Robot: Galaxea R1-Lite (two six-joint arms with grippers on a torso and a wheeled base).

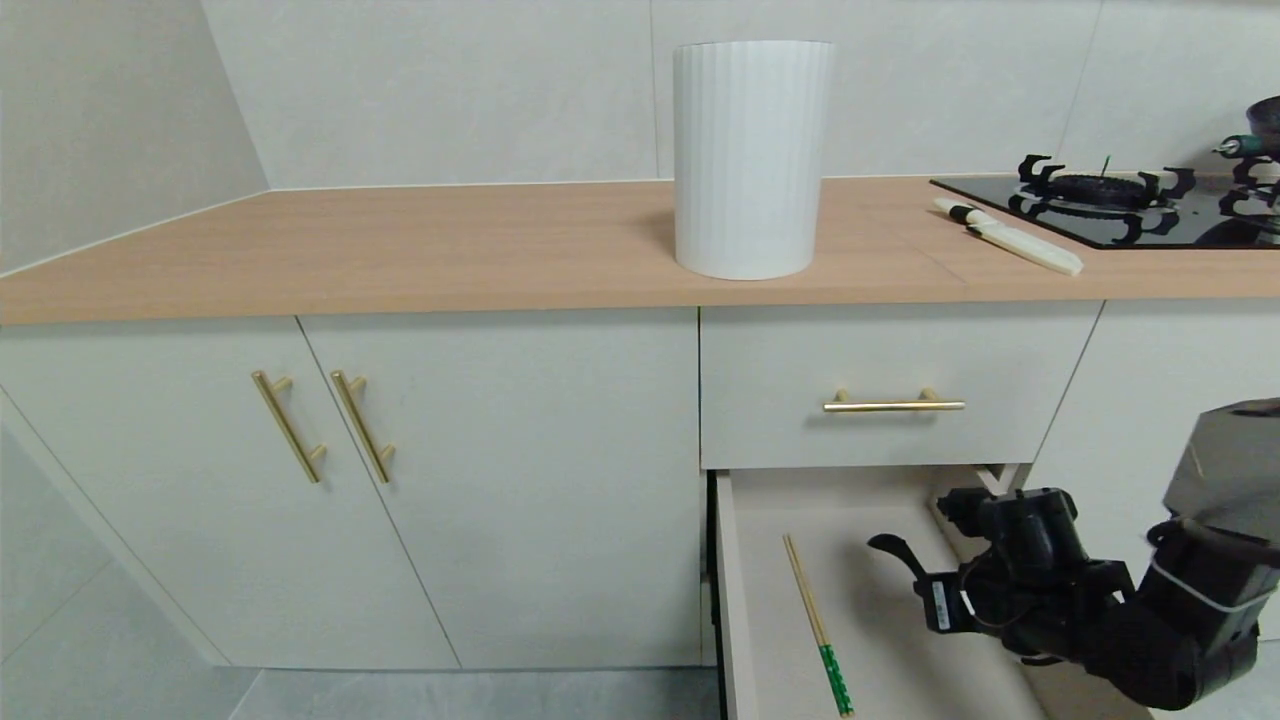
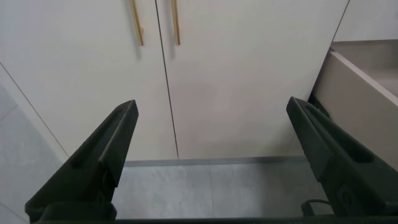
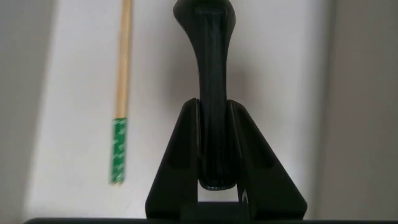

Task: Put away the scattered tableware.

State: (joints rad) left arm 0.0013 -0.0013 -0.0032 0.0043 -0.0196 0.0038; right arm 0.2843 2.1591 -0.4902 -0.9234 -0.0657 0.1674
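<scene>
Here, right hand (image 3: 214,112) clamped on a black spoon (image 3: 205,37) above the open drawer (image 1: 728,600); chopsticks (image 1: 815,625) lie inside, left of it. Left hand (image 2: 211,106) spread wide, empty, facing cabinet doors (image 2: 249,74).

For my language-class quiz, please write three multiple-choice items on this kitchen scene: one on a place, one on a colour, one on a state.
1. Where do the chopsticks lie?
A. on the counter
B. in the open drawer
C. in the white jar

2. What colour is their painted end?
A. red
B. blue
C. green

3. How is the right pincer?
A. open and empty
B. shut on a black utensil
C. shut on a knife

Answers:
1 B, they rest on the drawer's floor.
2 C, the end nearer the robot is green.
3 B, its fingers clamp the utensil.
</scene>
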